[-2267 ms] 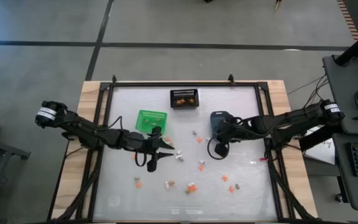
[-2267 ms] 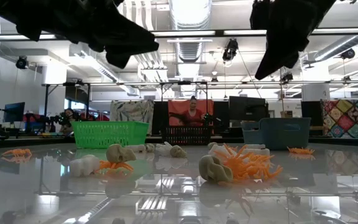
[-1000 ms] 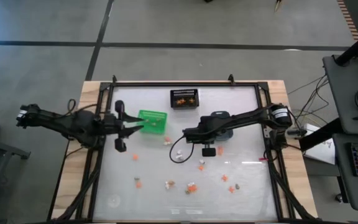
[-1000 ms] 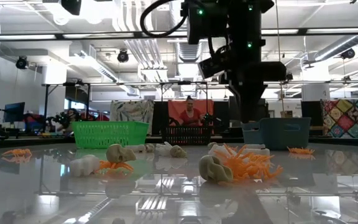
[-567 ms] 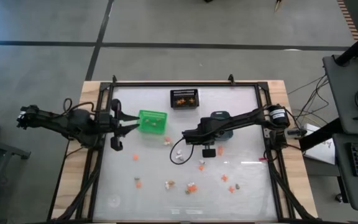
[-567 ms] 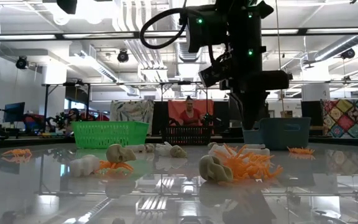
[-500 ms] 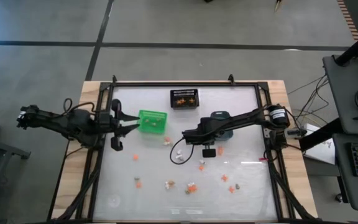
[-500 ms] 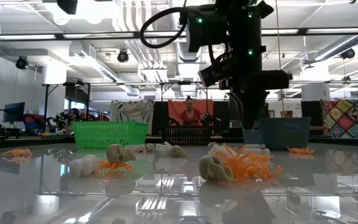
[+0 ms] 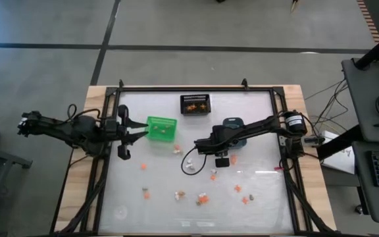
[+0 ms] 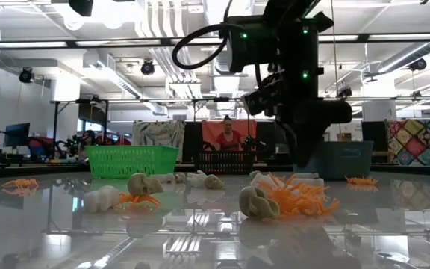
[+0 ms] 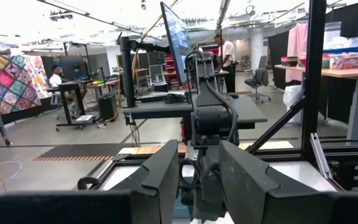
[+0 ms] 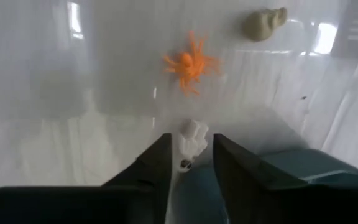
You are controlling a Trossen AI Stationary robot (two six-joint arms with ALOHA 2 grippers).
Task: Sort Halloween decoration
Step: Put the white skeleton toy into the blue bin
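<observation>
Over mid-table, beside the blue-grey bin (image 9: 233, 126): right gripper (image 12: 189, 163) pointing down, fingers slightly apart around a white trinket (image 12: 191, 138).

Just beyond that gripper an orange spider (image 12: 189, 65) is lying, a tan skull (image 12: 263, 23) farther off; more trinkets (image 9: 203, 197) are sitting scattered nearer the table's front. Left gripper (image 11: 199, 180) is hovering by the green bin (image 9: 161, 128), fingers parted, gripping nothing. No readable writing or labels showing.
</observation>
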